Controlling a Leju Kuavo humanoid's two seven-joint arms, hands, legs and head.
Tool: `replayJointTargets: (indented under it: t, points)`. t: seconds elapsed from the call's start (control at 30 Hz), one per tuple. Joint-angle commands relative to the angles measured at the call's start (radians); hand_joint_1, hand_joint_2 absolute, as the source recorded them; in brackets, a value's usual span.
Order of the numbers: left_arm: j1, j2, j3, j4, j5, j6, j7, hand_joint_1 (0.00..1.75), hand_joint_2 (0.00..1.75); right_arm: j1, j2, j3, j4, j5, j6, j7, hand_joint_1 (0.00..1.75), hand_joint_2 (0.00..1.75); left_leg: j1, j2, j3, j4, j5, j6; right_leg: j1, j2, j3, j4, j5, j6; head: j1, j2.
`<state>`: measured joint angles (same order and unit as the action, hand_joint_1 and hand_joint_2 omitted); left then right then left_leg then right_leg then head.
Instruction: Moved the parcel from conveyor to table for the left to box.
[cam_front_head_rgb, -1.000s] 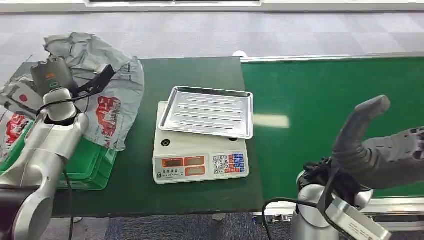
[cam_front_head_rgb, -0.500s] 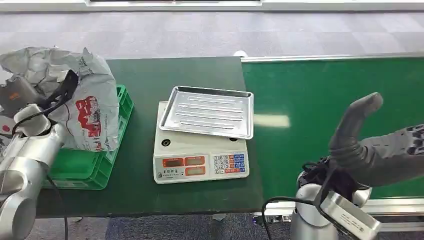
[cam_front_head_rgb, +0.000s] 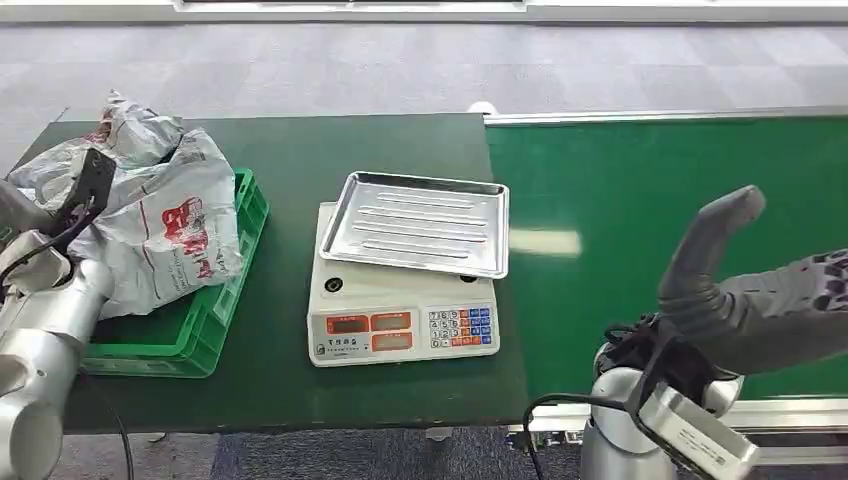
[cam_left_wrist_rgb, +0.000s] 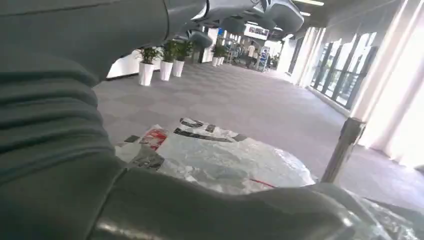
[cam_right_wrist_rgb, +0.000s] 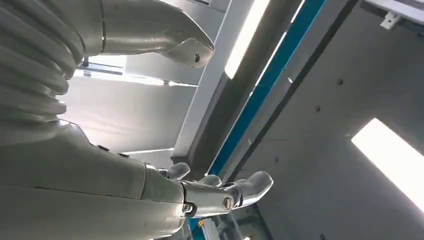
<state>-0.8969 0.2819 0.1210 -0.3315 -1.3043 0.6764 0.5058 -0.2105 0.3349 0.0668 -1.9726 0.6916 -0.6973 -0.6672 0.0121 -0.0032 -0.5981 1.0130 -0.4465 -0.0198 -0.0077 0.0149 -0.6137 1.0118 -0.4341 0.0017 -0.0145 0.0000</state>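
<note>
**A:** So what's the parcel (cam_front_head_rgb: 165, 235) like? A crumpled grey plastic mailer bag with red print is seen, slumped over the green crate (cam_front_head_rgb: 205, 335) at the left end of the dark green table (cam_front_head_rgb: 290, 150). Part of it hangs past the crate's far rim.

**B:** Yep, and from the left wrist view the same wrinkled film with red and black label bits (cam_left_wrist_rgb: 210, 160) is shown right under the thumb. The left hand (cam_front_head_rgb: 70, 215) is mostly buried behind the bag though, so whether it's grasping or let go can't be told.

**A:** Right hand (cam_front_head_rgb: 745, 290) is cut off at the frame edge over the conveyor belt (cam_front_head_rgb: 650, 180). Nothing is held, fingers are spread loose in the right wrist view (cam_right_wrist_rgb: 200, 195).

**B:** Compared with half a second back, the bag has been lowered and flattened onto the crate, and the left arm has been pulled further toward the edge. The scale (cam_front_head_rgb: 400, 310) and its steel tray (cam_front_head_rgb: 420, 225) are unchanged.
</note>
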Motion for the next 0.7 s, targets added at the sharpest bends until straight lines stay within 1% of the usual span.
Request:
replayJointTargets:
  t: [0.03, 0.07, 0.1, 0.13, 0.17, 0.2, 0.27, 0.3, 0.33, 0.37, 0.4, 0.43, 0.47, 0.5, 0.53, 0.57, 0.6, 0.63, 0.67, 0.7]
  points:
    - [0.108, -0.245, 0.515, -0.496, -0.005, 0.022, -0.421, 0.00, 0.00, 0.047, 0.014, -0.043, 0.047, -0.028, -0.001, -0.031, 0.00, 1.75, 0.001, -0.004, 0.001, -0.002, 0.001, 0.001, 0.001, -0.005, 0.003, -0.002, -0.001, 0.000, 0.000, 0.000]
    - [0.103, -0.280, 0.567, -0.538, 0.001, 0.022, -0.523, 0.00, 0.00, 0.046, 0.014, -0.045, 0.049, -0.028, -0.001, -0.031, 0.00, 1.75, 0.001, -0.008, 0.000, -0.002, 0.001, 0.001, 0.002, -0.010, 0.004, -0.003, -0.001, 0.001, 0.000, 0.000]
    - [0.081, -0.332, 0.648, -0.572, 0.049, 0.022, -0.661, 0.00, 0.00, 0.043, 0.014, -0.046, 0.053, -0.029, -0.001, -0.031, 0.00, 1.75, 0.001, -0.006, -0.001, 0.000, 0.001, 0.001, 0.002, -0.007, 0.000, -0.002, -0.001, 0.000, 0.000, 0.000]
    - [0.044, -0.389, 0.762, -0.613, 0.032, 0.022, -0.806, 0.00, 0.00, 0.041, 0.014, -0.047, 0.057, -0.033, -0.001, -0.031, 0.00, 1.75, 0.002, -0.007, 0.000, 0.000, 0.001, 0.002, 0.002, -0.009, 0.002, -0.003, -0.001, 0.001, 0.000, 0.000]
    - [0.026, -0.405, 0.793, -0.604, 0.082, 0.022, -0.873, 0.00, 0.00, 0.039, 0.014, -0.047, 0.060, -0.031, -0.001, -0.031, 0.00, 1.75, 0.001, -0.008, -0.002, 0.001, 0.001, 0.001, 0.002, -0.009, 0.001, -0.002, -0.001, 0.001, 0.001, 0.000]
    - [0.000, -0.434, 0.833, -0.606, 0.184, 0.022, -1.011, 0.00, 0.00, 0.037, 0.014, -0.052, 0.063, -0.034, -0.001, -0.031, 0.00, 1.75, 0.001, -0.007, -0.002, 0.001, 0.000, 0.002, 0.002, -0.008, 0.002, -0.002, -0.001, 0.001, 0.000, 0.000]
    - [0.000, -0.434, 0.833, -0.606, 0.184, 0.022, -1.011, 0.00, 0.00, 0.037, 0.014, -0.052, 0.063, -0.034, -0.001, -0.031, 0.00, 1.75, 0.001, 0.000, -0.002, 0.001, 0.000, 0.001, 0.001, -0.001, 0.000, -0.002, 0.001, 0.000, 0.000, 0.000]
    - [-0.021, -0.451, 0.839, -0.595, 0.310, 0.022, -1.121, 0.00, 0.00, 0.036, 0.014, -0.052, 0.067, -0.033, -0.001, -0.031, 0.00, 1.75, 0.000, 0.000, 0.000, -0.001, 0.000, 0.001, 0.000, -0.002, 0.001, -0.002, 0.001, 0.001, 0.000, 0.000]
    - [0.023, -0.435, 0.658, -0.606, 0.650, 0.019, -1.204, 0.00, 0.00, 0.032, 0.014, -0.057, 0.073, -0.036, -0.001, -0.031, 0.00, 1.75, 0.000, 0.002, 0.000, 0.000, 0.000, 0.001, 0.000, 0.000, 0.000, -0.002, 0.001, 0.001, 0.000, 0.000]
    - [0.104, -0.433, 0.494, -0.749, 0.838, 0.022, -1.204, 0.00, 0.00, 0.031, 0.014, -0.056, 0.080, -0.045, -0.001, -0.031, 0.00, 1.75, -0.001, 0.000, 0.000, -0.002, 0.000, 0.001, 0.000, -0.003, 0.001, -0.003, 0.001, 0.001, 0.000, 0.000]
    - [0.158, -0.447, 0.411, -0.870, 0.979, -0.036, -1.204, 0.00, 0.00, 0.031, 0.014, -0.050, 0.084, -0.053, -0.001, -0.031, 0.00, 1.75, 0.000, 0.001, -0.001, 0.000, 0.000, 0.001, 0.000, -0.001, -0.001, -0.002, 0.001, 0.000, 0.000, 0.000]
    - [0.259, -0.459, 0.297, -1.070, 1.196, -0.181, -1.204, 0.00, 1.75, 0.034, 0.014, -0.029, 0.085, -0.077, -0.001, -0.031, 0.00, 1.75, 0.000, 0.000, 0.000, -0.001, 0.000, 0.001, 0.000, -0.003, 0.000, -0.003, 0.001, 0.000, 0.000, 0.000]
    - [0.301, -0.493, 0.250, -1.168, 1.237, -0.205, -1.204, 0.00, 1.75, 0.075, 0.014, 0.006, 0.054, -0.096, -0.001, -0.031, 0.00, 1.75, 0.000, 0.001, -0.001, -0.001, -0.001, 0.001, 0.001, -0.001, -0.001, -0.003, 0.001, 0.001, 0.000, 0.000]
    - [0.391, -0.570, 0.245, -1.350, 1.249, -0.309, -1.204, 0.00, 1.75, 0.053, 0.014, 0.037, 0.095, -0.129, -0.001, -0.031, 0.00, 1.75, 0.001, 0.001, 0.000, -0.001, -0.001, 0.002, 0.001, -0.002, 0.001, -0.004, 0.001, 0.001, 0.001, 0.000]
    - [0.447, -0.575, 0.191, -1.425, 1.292, -0.325, -1.204, 0.00, 1.75, 0.057, 0.014, 0.052, 0.097, -0.145, -0.001, -0.031, 0.00, 1.75, 0.001, 0.003, 0.000, -0.001, -0.001, 0.001, 0.000, 0.001, -0.001, -0.003, 0.001, 0.001, -0.001, 0.000]
    - [0.605, -0.581, 0.063, -1.603, 1.339, -0.362, -1.204, 0.00, 1.75, 0.076, 0.014, 0.090, 0.098, -0.180, -0.001, -0.031, 0.00, 1.75, 0.001, 0.003, 0.002, -0.001, -0.002, 0.002, 0.000, 0.000, 0.001, -0.003, 0.000, 0.001, 0.000, 0.000]
    - [0.710, -0.575, -0.032, -1.685, 1.345, -0.351, -1.204, 0.00, 1.75, 0.087, 0.014, 0.113, 0.097, -0.206, -0.001, -0.031, 0.00, 1.75, 0.000, 0.003, 0.000, -0.002, -0.001, 0.002, 0.000, 0.001, 0.000, -0.003, 0.001, 0.001, 0.000, 0.000]
    - [0.747, -0.569, -0.067, -1.698, 1.352, -0.358, -1.204, 0.00, 1.75, 0.094, 0.014, 0.120, 0.102, -0.215, -0.001, -0.031, 0.00, 1.75, -0.001, 0.006, 0.005, -0.005, -0.003, 0.003, -0.001, 0.004, 0.004, -0.007, 0.000, 0.002, 0.000, 0.000]
    - [0.813, -0.558, -0.133, -1.700, 1.389, -0.381, -1.204, 0.00, 1.75, 0.107, 0.002, 0.132, 0.107, -0.259, -0.001, -0.031, 0.00, 1.75, -0.001, 0.004, 0.003, -0.004, -0.002, 0.002, -0.001, 0.003, 0.003, -0.005, 0.000, 0.002, 0.000, 0.000]
    - [0.829, -0.557, -0.154, -1.701, 1.377, -0.379, -1.204, 0.00, 1.75, 0.112, -0.012, 0.146, 0.116, -0.277, -0.001, -0.031, 0.00, 1.75, -0.001, 0.004, 0.003, -0.003, -0.003, 0.003, -0.001, 0.003, 0.004, -0.005, -0.001, 0.002, 0.000, 0.000]
